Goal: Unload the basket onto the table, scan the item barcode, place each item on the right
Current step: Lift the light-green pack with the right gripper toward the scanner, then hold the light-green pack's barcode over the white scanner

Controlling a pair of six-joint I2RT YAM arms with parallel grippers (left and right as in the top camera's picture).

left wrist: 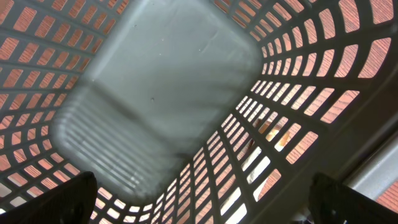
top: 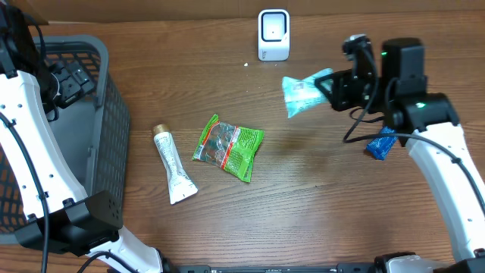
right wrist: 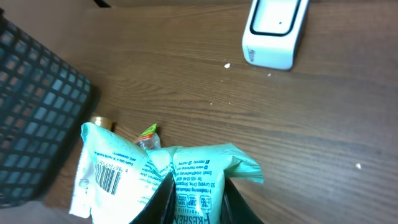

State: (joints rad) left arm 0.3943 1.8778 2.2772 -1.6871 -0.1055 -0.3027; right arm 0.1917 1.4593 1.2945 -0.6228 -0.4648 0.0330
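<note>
My right gripper (top: 333, 89) is shut on a mint-green packet (top: 303, 92), which it holds above the table just right of and below the white scanner (top: 273, 34). In the right wrist view the packet (right wrist: 155, 180) is pinched and creased between my dark fingers (right wrist: 239, 205). Its barcode (right wrist: 107, 180) shows on the left flap, facing the camera. The scanner (right wrist: 273, 31) stands further off at the upper right. My left gripper (left wrist: 211, 202) is open with nothing between its fingers, up above the grey basket (left wrist: 155, 81).
The basket (top: 98, 114) fills the left side of the table. A white tube (top: 174, 165) and a green snack packet (top: 227, 146) lie in the middle. A small blue packet (top: 381, 142) lies under my right arm.
</note>
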